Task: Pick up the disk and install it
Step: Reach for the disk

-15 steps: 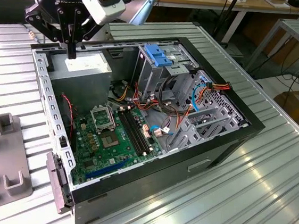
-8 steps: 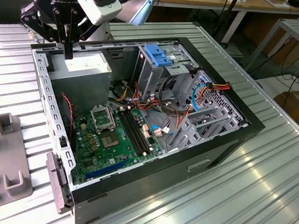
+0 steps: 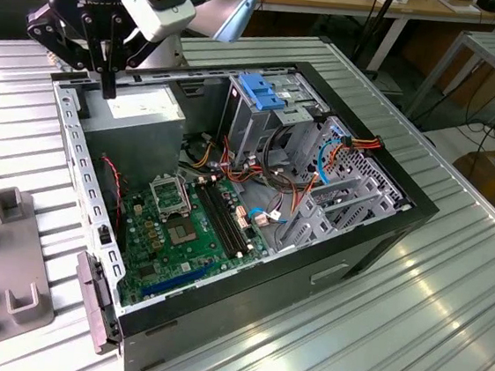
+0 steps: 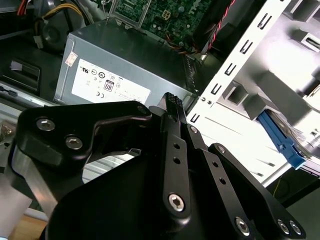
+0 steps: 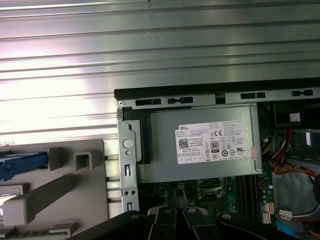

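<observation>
1. Gripper point(image 4: 171, 100) is nearest the lens in both wrist views. It shows as black links, with the fingers pressed together and nothing between them.
2. In the exterior view it hangs over the open computer case point(image 3: 326, 282), at the exterior view's left end. Its tips are at the edge of the power supply point(image 3: 135, 116); I cannot tell whether they touch it.
3. The power supply is a grey box with its white sticker facing up, seated in the corner of the case.
4. Disk point(image 5: 20, 166) lies outside the case on the grey holder point(image 5: 85, 210), which rests on the ribbed metal table point(image 3: 443, 348). Its blue side rail shows in the first wrist view and the rest is cut off at the edge. It is well apart from the gripper.
5. The drive cage point(image 3: 262, 90) with its blue handle stands inside the case, to the exterior view's right of the power supply. The green motherboard point(image 3: 181, 223) lies on the case floor, with coloured cables beside it.
</observation>
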